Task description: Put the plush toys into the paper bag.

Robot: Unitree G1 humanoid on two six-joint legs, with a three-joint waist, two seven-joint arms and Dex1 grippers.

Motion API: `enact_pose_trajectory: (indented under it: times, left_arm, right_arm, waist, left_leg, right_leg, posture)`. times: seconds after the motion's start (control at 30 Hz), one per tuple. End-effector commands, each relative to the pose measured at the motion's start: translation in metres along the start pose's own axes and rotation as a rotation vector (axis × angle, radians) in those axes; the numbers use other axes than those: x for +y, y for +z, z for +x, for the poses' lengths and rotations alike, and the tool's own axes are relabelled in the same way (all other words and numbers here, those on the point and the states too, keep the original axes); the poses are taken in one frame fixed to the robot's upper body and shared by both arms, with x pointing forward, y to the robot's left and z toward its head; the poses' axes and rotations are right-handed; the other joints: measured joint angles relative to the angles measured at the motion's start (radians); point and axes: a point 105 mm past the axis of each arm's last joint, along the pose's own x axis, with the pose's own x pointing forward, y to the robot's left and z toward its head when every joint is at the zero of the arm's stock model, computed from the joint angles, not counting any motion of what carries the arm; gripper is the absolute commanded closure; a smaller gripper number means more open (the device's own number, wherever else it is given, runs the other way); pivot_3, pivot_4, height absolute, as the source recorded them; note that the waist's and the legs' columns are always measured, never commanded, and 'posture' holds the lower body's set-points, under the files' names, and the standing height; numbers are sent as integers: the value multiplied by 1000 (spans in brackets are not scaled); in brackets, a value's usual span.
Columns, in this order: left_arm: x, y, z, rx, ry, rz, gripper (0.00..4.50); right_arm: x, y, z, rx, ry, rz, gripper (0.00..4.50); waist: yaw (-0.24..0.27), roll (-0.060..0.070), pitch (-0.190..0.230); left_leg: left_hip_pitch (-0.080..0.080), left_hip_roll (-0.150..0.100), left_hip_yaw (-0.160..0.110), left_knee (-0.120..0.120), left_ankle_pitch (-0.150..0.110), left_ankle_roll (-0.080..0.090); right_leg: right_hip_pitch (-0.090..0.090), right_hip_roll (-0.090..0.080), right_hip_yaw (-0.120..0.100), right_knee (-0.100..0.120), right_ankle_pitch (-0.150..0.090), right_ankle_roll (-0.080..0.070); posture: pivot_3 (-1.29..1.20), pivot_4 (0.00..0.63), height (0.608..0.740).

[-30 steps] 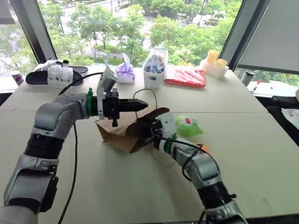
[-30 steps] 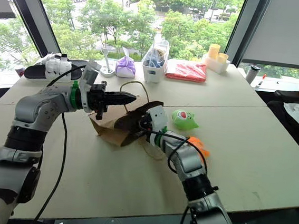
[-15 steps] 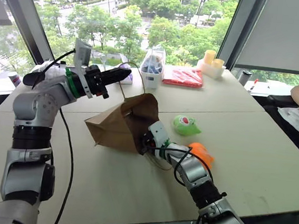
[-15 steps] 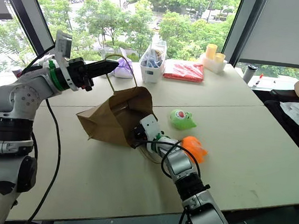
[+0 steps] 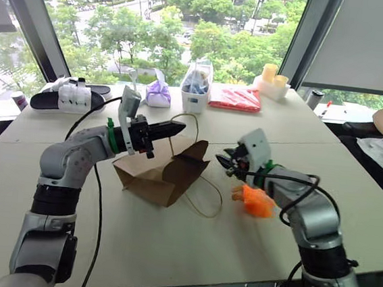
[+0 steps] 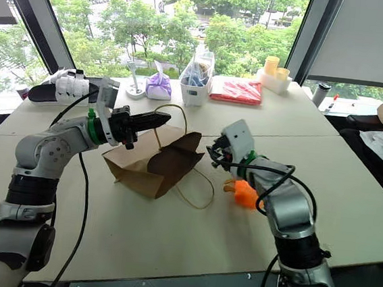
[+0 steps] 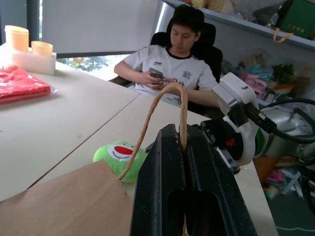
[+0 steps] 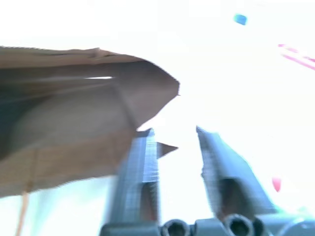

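Brown paper bag (image 5: pixel 165 175) lies tipped on the bench (image 5: pixel 167 250), mouth facing the right hand (image 5: pixel 225 162). Your left hand (image 5: pixel 177 126) is pressed together on the bag's cord handle (image 7: pixel 167 101), lifted just above the bag. Your right hand hangs beside the bag's mouth, fingers (image 8: pixel 142 167) spread, holding nothing. Orange plush toy (image 5: pixel 257 201) rests on the bench to the right of the bag, outside it. Green plush toy (image 7: pixel 118 155) also sits outside, just past the bag's edge, near the right hand.

Both head views look down across the table (image 5: pixel 169 236); both wrist views closely share the paper bag (image 7: pixel 64 206).
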Motion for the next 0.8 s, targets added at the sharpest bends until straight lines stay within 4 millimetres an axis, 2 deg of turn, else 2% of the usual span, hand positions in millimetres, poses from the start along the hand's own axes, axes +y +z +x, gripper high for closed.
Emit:
enact_pose_trajectory:
  times: [0.03, 0.1, 0.23, 0.37, 0.43, 0.53, 0.7, 0.8]
  left_arm:
    - [-6, 13, -1, -40, -16, 43, 4500]
    - [-6, 13, 0, -42, -14, 44, 4500]
    - [-7, 13, 0, -45, -8, 51, 4500]
    - [-8, 14, -1, -50, 3, 55, 4500]
    - [-9, 14, -2, -48, 9, 62, 4500]
    - [-9, 15, -2, -44, 19, 79, 4500]
    - [-10, 17, -3, -47, 28, 91, 4500]
    - [-10, 17, -3, -47, 34, 94, 4500]
  right_arm:
    - [-35, -2, -8, 45, -126, -68, 1046]
    - [-42, -9, 2, 64, -136, -38, 25]
    - [-40, -29, 23, 107, -113, 25, 25]
    - [-37, -36, 39, 123, -96, 5, 25]
    - [-39, -42, 47, 148, -110, -39, 25]
    - [-44, -58, 58, 235, -142, -210, 25]
    - [-47, -63, 69, 256, -160, -332, 25]
    - [-52, -58, 70, 231, -178, -319, 1291]
  waist:
    - [2, 0, 0]
    - [1, 0, 0]
    - [-5, 0, 0]
    - [-4, 0, 0]
    - [-3, 0, 0]
    - [-4, 0, 0]
    - [-6, 0, 0]
    - [-5, 0, 0]
  left_leg:
    - [0, 0, 0, 0, 0, 0]
    - [1, 0, 2, 1, 0, 0]
    - [1, 0, 2, 0, 0, 0]
    - [1, 0, 1, 0, 1, -2]
    - [1, 0, 1, 0, 2, -4]
    - [1, 0, 1, 0, 3, -5]
    - [1, 0, 1, 0, 3, -5]
    - [1, 0, 1, 0, 3, -5]
  right_leg:
    - [0, 0, 0, 0, 0, 0]
    - [2, 0, 0, -1, 0, 0]
    - [2, 0, 0, -1, 0, 0]
    - [1, 0, 0, -1, 0, 0]
    - [2, 0, 0, -1, 0, 0]
    - [2, 0, 0, -1, 0, 0]
    - [2, 0, 1, -1, 0, 0]
    - [2, 0, 1, -1, 0, 0]
  posture:
    - [0, 150, 740]
    - [0, 150, 740]
    - [0, 150, 740]
    - [0, 150, 740]
    - [0, 150, 740]
    - [0, 150, 740]
    - [0, 150, 740]
    - [0, 150, 740]
